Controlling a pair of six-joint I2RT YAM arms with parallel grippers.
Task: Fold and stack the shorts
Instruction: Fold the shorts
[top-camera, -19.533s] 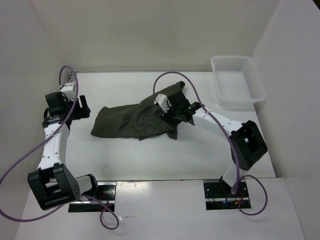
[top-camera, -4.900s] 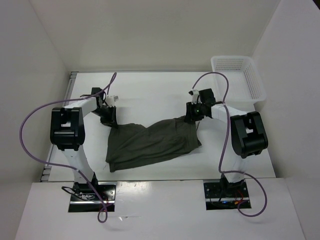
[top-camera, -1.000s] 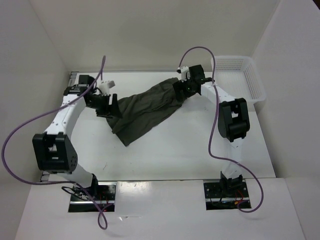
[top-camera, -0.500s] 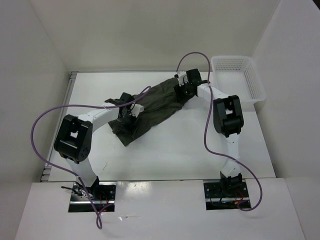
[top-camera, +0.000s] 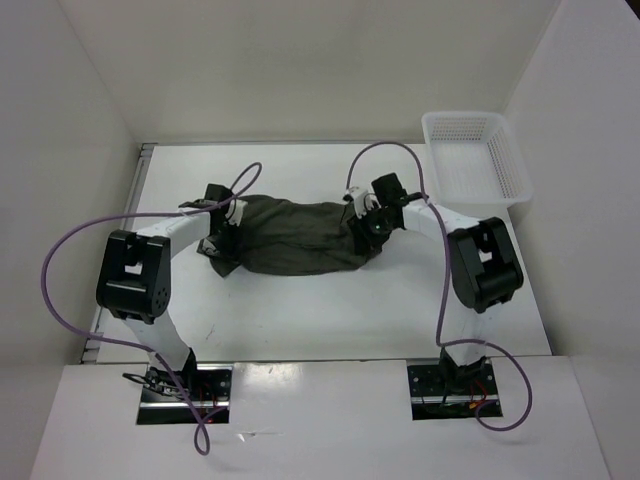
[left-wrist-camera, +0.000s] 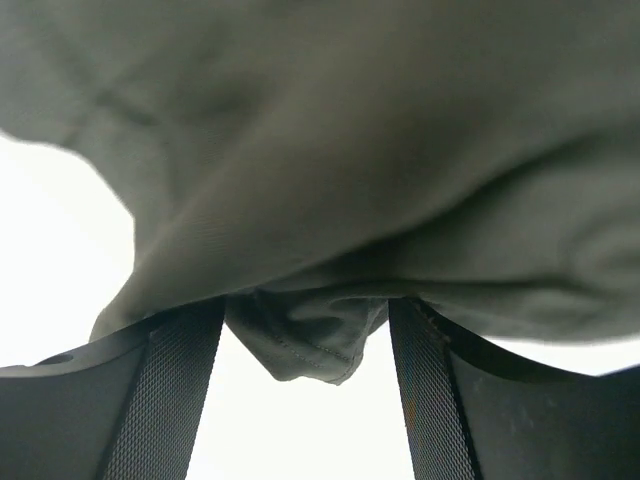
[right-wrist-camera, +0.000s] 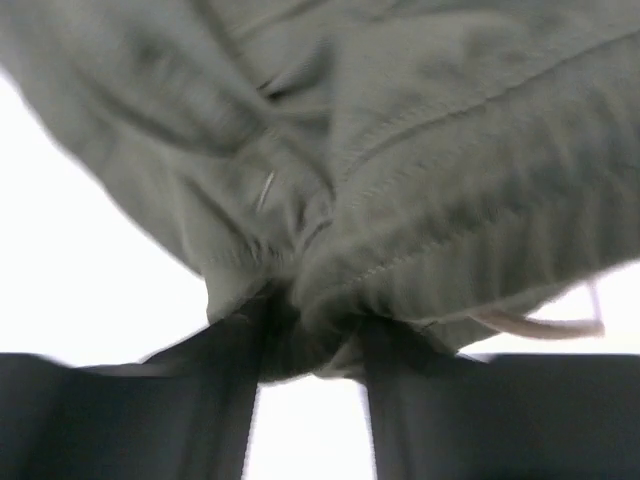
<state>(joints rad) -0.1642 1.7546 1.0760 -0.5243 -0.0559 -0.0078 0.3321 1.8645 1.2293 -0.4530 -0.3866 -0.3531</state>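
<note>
Now the shorts (top-camera: 295, 247) lie bunched lengthwise mid-worktop (top-camera: 300, 320). The right pincer (top-camera: 364, 228) is opening at the drawstring end; the left pincer (top-camera: 222, 242) straddles a fold, grip unclear. Next, probably: release, then fold across.

No legible text, labels, brands or numbers (all three views checked).

arms (top-camera: 436, 216): white links, black joints | cables (top-camera: 438, 310): purple | left gripper (left-wrist-camera: 305, 312): black
</note>
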